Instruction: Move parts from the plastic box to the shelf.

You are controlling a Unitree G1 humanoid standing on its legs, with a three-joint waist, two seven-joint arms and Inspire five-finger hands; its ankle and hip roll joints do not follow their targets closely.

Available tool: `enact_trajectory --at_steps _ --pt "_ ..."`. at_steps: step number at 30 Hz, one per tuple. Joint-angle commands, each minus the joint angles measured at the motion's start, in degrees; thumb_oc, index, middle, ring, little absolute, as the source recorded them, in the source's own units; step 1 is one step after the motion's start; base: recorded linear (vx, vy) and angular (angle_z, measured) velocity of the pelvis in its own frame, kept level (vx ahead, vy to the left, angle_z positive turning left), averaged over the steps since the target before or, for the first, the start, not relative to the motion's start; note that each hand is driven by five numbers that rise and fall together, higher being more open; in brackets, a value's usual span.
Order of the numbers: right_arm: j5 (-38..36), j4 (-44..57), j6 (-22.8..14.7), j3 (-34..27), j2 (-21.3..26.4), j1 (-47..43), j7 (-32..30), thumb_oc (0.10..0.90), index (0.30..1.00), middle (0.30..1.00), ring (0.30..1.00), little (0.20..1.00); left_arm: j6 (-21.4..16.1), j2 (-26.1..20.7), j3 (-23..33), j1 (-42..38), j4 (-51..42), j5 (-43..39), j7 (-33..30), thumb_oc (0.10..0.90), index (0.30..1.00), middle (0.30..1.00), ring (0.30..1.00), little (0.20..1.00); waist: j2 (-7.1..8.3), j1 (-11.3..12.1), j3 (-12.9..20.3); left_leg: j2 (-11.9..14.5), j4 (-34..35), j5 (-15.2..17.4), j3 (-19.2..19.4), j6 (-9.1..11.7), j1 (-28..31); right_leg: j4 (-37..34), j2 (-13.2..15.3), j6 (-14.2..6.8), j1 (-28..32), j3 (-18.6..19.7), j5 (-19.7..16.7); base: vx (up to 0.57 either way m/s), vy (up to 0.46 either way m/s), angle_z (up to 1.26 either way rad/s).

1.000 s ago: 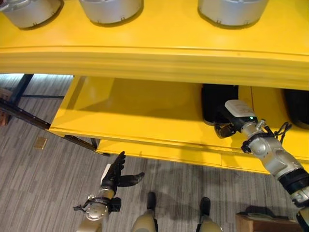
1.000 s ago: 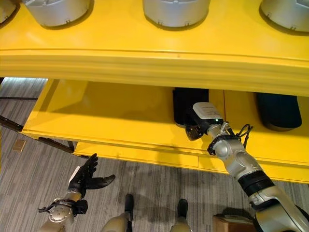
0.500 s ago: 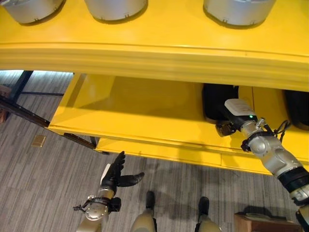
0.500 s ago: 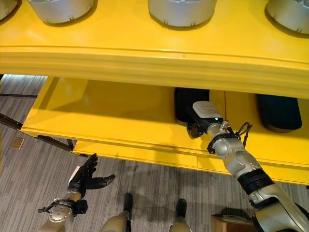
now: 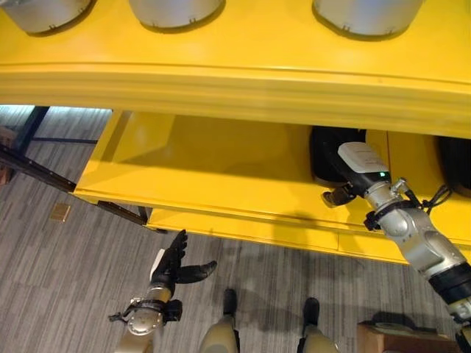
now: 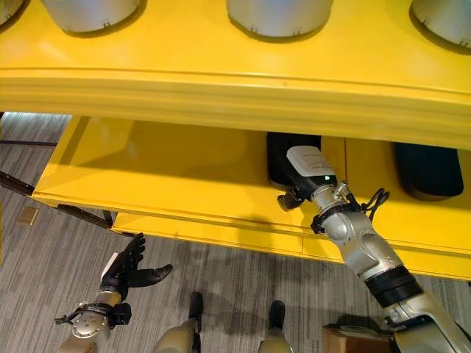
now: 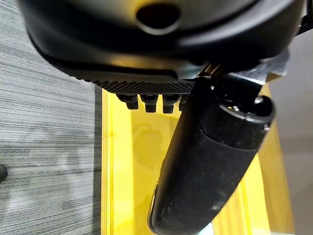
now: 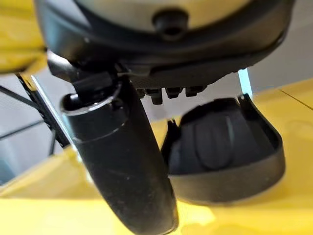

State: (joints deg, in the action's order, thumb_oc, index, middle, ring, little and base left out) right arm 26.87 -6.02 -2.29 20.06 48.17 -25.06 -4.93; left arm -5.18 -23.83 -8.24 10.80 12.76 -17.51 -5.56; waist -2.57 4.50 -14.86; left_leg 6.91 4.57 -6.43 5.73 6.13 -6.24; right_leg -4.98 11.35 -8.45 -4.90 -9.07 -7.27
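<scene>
Yellow shelf (image 5: 221,184) over grey striped carpet (image 5: 59,257).

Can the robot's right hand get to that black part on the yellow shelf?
Probably yes. The right hand hangs just in front of the black part on the yellow shelf, and nothing stands between them.

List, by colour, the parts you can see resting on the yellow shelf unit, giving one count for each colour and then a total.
Silver-grey parts on the top level: 3, the first at, the second at, the third at
Black parts on the lower level: 2, one by the right hand at, one farther right at
Total: 5
</scene>
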Motion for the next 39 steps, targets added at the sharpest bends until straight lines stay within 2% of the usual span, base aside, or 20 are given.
enact_trajectory --at_steps 1,5,9,11,12,13,18,23,27,28,29,30,31,32,33,35,36,38,39 --pt "0.1 6.69 -2.83 -4.92 4.15 -3.77 -3.23 0.9 1.0 1.0 1.0 1.0 -3.83 -3.22 1.91 -0.68 -4.22 1.87 -0.15 0.9 1.0 1.0 1.0 1.0 1.84 -0.34 3.5 0.84 0.43 0.39 1.69 -1.12 0.77 4.55 1.2 -0.81 5.43 -2.25 6.31 0.0 0.0 0.0" --pt "0.41 13.09 -4.03 -11.02 3.79 1.68 -4.31 0.9 1.0 1.0 1.0 1.0 -3.17 -2.16 2.71 -0.05 -4.04 2.67 0.04 0.9 1.0 1.0 1.0 1.0 2.02 -1.31 4.45 1.14 0.43 0.72 2.09 -1.0 1.87 4.24 0.94 -0.79 6.27 -2.0 6.47 0.0 0.0 0.0" --pt "4.84 17.61 -4.48 -15.75 3.16 7.56 -5.57 0.9 1.0 1.0 1.0 1.0 -2.71 -1.46 3.27 0.27 -3.72 3.41 -0.14 0.9 1.0 1.0 1.0 1.0 2.23 -2.01 5.18 1.53 0.43 1.02 2.39 -0.91 2.79 3.84 0.69 -0.8 6.98 -1.71 6.4 0.0 -0.003 -0.03" --pt "5.26 21.83 -5.83 -19.55 -0.62 15.14 -5.57 0.9 1.0 1.0 1.0 1.0 -2.31 -0.3 4.15 0.7 -2.96 4.22 -0.39 0.9 1.0 1.0 1.0 1.0 2.15 -3.23 5.77 2.03 0.43 1.11 2.86 -0.77 3.5 3.28 0.19 -0.68 7.24 -1.17 6.28 -0.01 -0.014 -0.03" --pt "5.3 22.22 -5.84 -19.98 -0.76 15.75 -5.44 0.9 1.0 1.0 1.0 1.0 -2.33 -0.44 3.99 0.75 -2.94 4.25 -0.39 0.9 1.0 1.0 1.0 1.0 2.21 -3.02 5.85 2.07 0.43 1.13 2.88 -0.75 3.56 3.2 0.14 -0.66 7.33 -1.16 6.24 -0.05 -0.029 -0.1" --pt "5.43 23.51 -6.26 -21.35 -3.83 20.58 -5.56 0.9 1.0 1.0 1.0 1.0 -2.14 0.37 4.47 1.05 -2.82 4.77 -0.45 0.9 1.0 1.0 1.0 1.0 2.12 -3.93 6.14 2.45 0.43 1.01 3.23 -0.54 3.79 2.65 -0.25 -0.59 7.32 -0.54 5.94 -0.05 -0.027 -0.18" --pt "3.09 23.99 -7.0 -22.31 -11.82 29.91 -7.43 0.9 1.0 1.0 1.0 1.0 -2.32 1.85 5.11 1.66 -2.72 5.73 -1.56 0.9 1.0 1.0 1.0 1.0 1.48 -6.34 6.7 4.35 0.43 0.04 5.09 0.29 4.16 0.99 -1.81 -0.27 6.97 1.15 5.19 -0.06 -0.042 -0.21" --pt "-2.44 23.98 -8.24 -20.91 -15.83 33.82 -8.66 0.9 1.0 1.0 1.0 1.0 -2.72 2.69 4.6 2.51 -2.49 6.0 -2.79 0.9 1.0 1.0 1.0 1.0 1.11 -8.06 6.86 6.57 0.43 -1.04 6.89 0.92 5.73 1.3 -3.74 0.51 6.93 3.49 5.55 -0.04 -0.07 -0.35" --pt "-6.62 23.85 -9.51 -21.33 -14.99 35.75 -8.75 0.9 1.0 1.0 1.0 1.0 -3.06 3.44 4.23 3.16 -1.74 6.47 -2.9 0.9 1.0 1.0 1.0 1.0 1.03 -9.53 7.26 10.41 0.43 -4.23 7.12 2.26 7.1 2.74 -8.0 2.89 6.97 6.26 7.42 -0.05 -0.203 -0.36" --pt "-6.62 23.81 -9.53 -21.32 -14.97 35.72 -8.78 0.9 1.0 1.0 1.0 1.0 -3.08 3.47 4.22 3.14 -1.71 6.48 -2.91 0.9 1.0 1.0 1.0 1.0 0.97 -9.48 7.18 10.52 0.43 -4.27 7.15 2.33 7.18 2.79 -8.12 2.96 7.0 6.3 7.43 -0.04 -0.303 -0.28" --pt "-6.44 22.4 -9.49 -21.34 -13.8 35.13 -9.79 0.9 1.0 1.0 1.0 1.0 -3.29 3.94 3.96 2.56 -0.78 6.35 -3.19 0.9 1.0 1.0 1.0 1.0 1.72 -9.02 6.47 11.05 -1.6 -6.06 4.34 1.84 7.8 2.72 -9.94 4.42 7.67 8.4 7.71 -0.06 -0.21 -0.4" --pt "-6.17 21.58 -9.37 -21.08 -13.49 34.59 -9.96 0.9 1.0 1.0 1.0 1.0 -3.46 4.0 3.85 2.24 -0.77 6.1 -3.31 0.9 1.0 1.0 1.0 1.0 2.06 -8.19 6.05 9.8 -2.85 -6.2 0.77 1.2 6.78 2.83 -10.03 4.7 7.5 8.99 7.51 -0.07 -0.207 -0.26" --pt "-6.16 21.51 -9.39 -21.07 -13.51 34.48 -9.99 0.9 1.0 1.0 1.0 1.0 -3.47 3.99 3.87 2.15 -0.75 6.1 -3.32 0.9 1.0 1.0 1.0 1.0 2.07 -8.27 6.08 9.78 -3.01 -6.37 0.62 1.16 6.41 2.82 -10.02 4.72 7.27 8.91 7.3 -0.06 -0.085 -0.37" --pt "-5.49 19.77 -9.12 -20.19 -12.77 32.57 -10.15 0.9 1.0 1.0 1.0 1.0 -3.86 3.97 3.84 1.55 -1.14 5.79 -3.67 0.9 1.0 1.0 1.0 1.0 3.02 -6.24 5.5 4.24 -4.99 -4.11 -9.75 -0.54 4.06 3.13 -10.06 5.1 6.85 10.84 6.97 -0.04 -0.059 -0.6" --pt "-5.47 19.69 -9.14 -20.16 -12.79 32.44 -10.19 0.9 1.0 1.0 1.0 1.0 -3.86 3.95 3.89 1.48 -1.13 5.79 -3.67 0.9 1.0 1.0 1.0 1.0 3.08 -6.38 5.55 4.11 -5.25 -4.24 -9.92 -0.6 3.63 3.11 -9.96 5.06 6.64 10.73 6.8 -0.03 -0.101 -0.72" --pt "-5.38 18.39 -9.16 -18.57 -12.64 30.26 -9.23 0.9 1.0 1.0 1.0 1.0 -4.11 3.8 3.77 1.21 -1.14 5.94 -3.5 0.9 1.0 1.0 1.0 1.0 4.67 -5.08 5.78 -5.13 -8.88 2.99 -17.38 -3.17 2.22 3.29 -10.47 5.25 6.04 14.4 5.71 0.01 -0.079 -0.79" --pt "-5.66 17.95 -9.12 -18.15 -13.0 29.87 -8.89 0.9 1.0 1.0 1.0 1.0 -4.05 3.81 3.58 1.09 -1.03 5.97 -3.47 0.9 1.0 1.0 1.0 1.0 4.84 -4.83 5.9 -7.59 -10.14 4.88 -18.74 -4.05 2.08 3.37 -10.71 5.18 5.9 15.57 5.47 0.02 -0.002 -0.91" --pt "-5.87 17.7 -9.06 -17.48 -13.58 29.53 -8.4 0.9 1.0 1.0 1.0 1.0 -3.88 3.79 3.17 1.19 -1.23 6.21 -3.46 0.9 1.0 1.0 1.0 1.0 4.78 -4.63 5.94 -10.89 -11.01 6.49 -21.28 -5.44 2.2 3.73 -11.39 5.0 5.12 17.35 4.92 -0.01 0.064 -0.81" --pt "-6.17 17.6 -9.07 -17.4 -13.85 29.48 -8.2 0.9 1.0 1.0 1.0 1.0 -3.92 3.68 3.32 1.23 -1.46 6.25 -3.4 0.9 1.0 1.0 1.0 1.0 4.75 -4.8 6.04 -11.15 -11.13 6.88 -21.53 -5.86 2.26 3.72 -11.83 4.83 4.86 18.34 4.66 -0.02 0.076 -0.91"
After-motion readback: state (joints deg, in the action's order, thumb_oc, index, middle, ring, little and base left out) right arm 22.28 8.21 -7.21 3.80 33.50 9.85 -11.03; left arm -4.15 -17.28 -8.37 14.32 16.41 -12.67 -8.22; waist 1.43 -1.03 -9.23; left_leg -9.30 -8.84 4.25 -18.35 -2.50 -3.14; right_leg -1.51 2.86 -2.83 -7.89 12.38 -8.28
